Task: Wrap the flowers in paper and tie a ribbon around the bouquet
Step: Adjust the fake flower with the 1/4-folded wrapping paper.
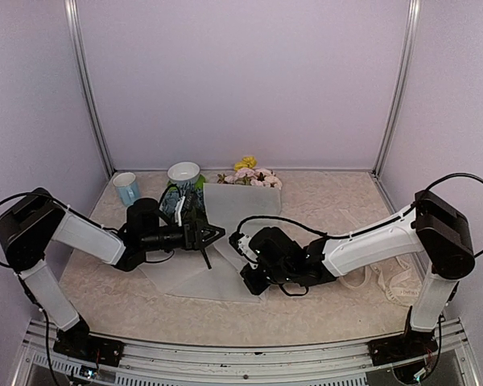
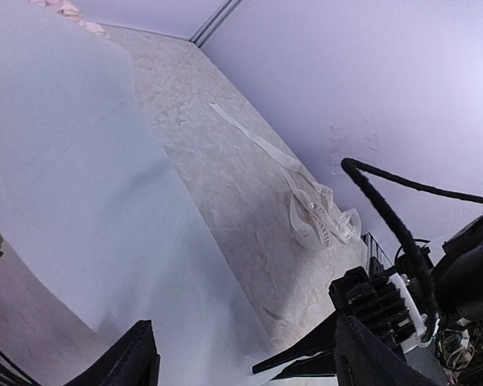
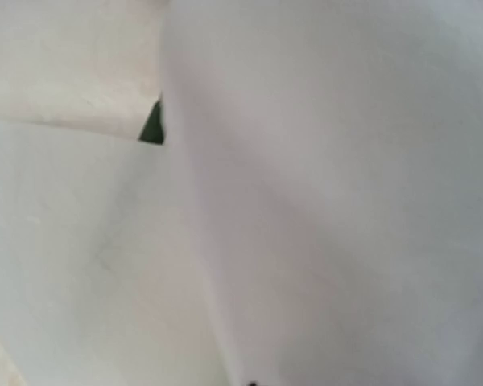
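Beige mottled surface (image 1: 330, 201) carries a large frosted white paper (image 1: 233, 201), spread in the middle between the two arms. The left hand (image 1: 215, 235) hovers over the sheet's left part with its fingers spread wide apart and nothing between them. The right hand (image 1: 251, 277) sits at the sheet's near right corner, fingers closed together; whether it pinches the paper I cannot tell. The flowers (image 1: 249, 173) lie at the sheet's far edge, heads by the back wall. The ribbon (image 1: 390, 281) lies loose well to the right. A white cup (image 1: 183, 174) and a blue cup (image 1: 126, 188) stand at the back left.
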